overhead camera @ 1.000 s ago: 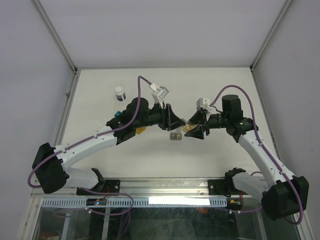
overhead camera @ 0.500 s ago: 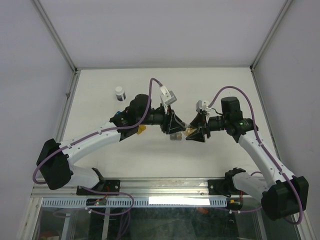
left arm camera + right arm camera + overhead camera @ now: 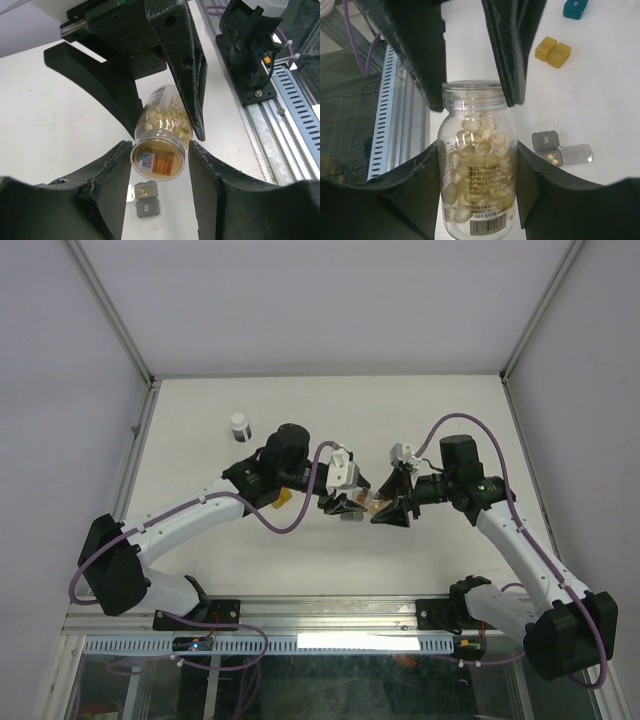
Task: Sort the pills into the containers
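Note:
A clear pill bottle (image 3: 478, 175) full of pale yellow capsules is held level above the table. My right gripper (image 3: 477, 165) is shut on its body. My left gripper (image 3: 160, 150) has its fingers against both sides of the bottle's closed lid. The left fingers (image 3: 427, 55) also show in the right wrist view. In the top view the two grippers, left (image 3: 350, 502) and right (image 3: 386, 508), meet at the table's middle. The gray container (image 3: 145, 199) lies right below the bottle, one cell open with capsules in it. The amber-yellow container (image 3: 552, 51) and the teal container (image 3: 575, 7) lie farther left.
A small white-capped vial (image 3: 238, 426) stands at the back left of the table. The aluminium rail (image 3: 295, 100) and the arm bases run along the near edge. White walls enclose the other three sides.
My left gripper has swung right and down to the bottle's lid and opened wider around it. My right gripper has shifted slightly left and lower with the bottle.

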Controlling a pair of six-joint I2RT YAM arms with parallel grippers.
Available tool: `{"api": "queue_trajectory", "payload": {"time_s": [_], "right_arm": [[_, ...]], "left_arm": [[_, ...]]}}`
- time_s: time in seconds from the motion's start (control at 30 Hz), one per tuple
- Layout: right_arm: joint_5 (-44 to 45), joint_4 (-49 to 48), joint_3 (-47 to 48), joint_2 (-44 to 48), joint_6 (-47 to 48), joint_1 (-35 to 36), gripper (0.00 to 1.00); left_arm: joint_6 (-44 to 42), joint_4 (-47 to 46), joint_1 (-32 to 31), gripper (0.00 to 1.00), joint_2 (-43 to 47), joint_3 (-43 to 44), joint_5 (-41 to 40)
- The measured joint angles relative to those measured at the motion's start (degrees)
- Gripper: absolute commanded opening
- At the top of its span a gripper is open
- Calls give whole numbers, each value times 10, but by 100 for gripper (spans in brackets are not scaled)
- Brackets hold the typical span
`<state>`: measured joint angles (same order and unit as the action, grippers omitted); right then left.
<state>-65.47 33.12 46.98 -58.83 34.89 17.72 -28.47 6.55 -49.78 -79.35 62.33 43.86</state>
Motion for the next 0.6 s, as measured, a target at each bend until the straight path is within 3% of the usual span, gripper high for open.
{"api": "queue_trajectory", "payload": {"time_s": [0.2, 0.6], "right_arm": [[1, -34, 1, 0, -3, 0, 0], [-3, -58, 1, 0, -3, 0, 0]], "left_arm": [[12, -6, -9, 97, -8, 3, -1], [145, -173, -4, 99, 104, -139, -76]]}}
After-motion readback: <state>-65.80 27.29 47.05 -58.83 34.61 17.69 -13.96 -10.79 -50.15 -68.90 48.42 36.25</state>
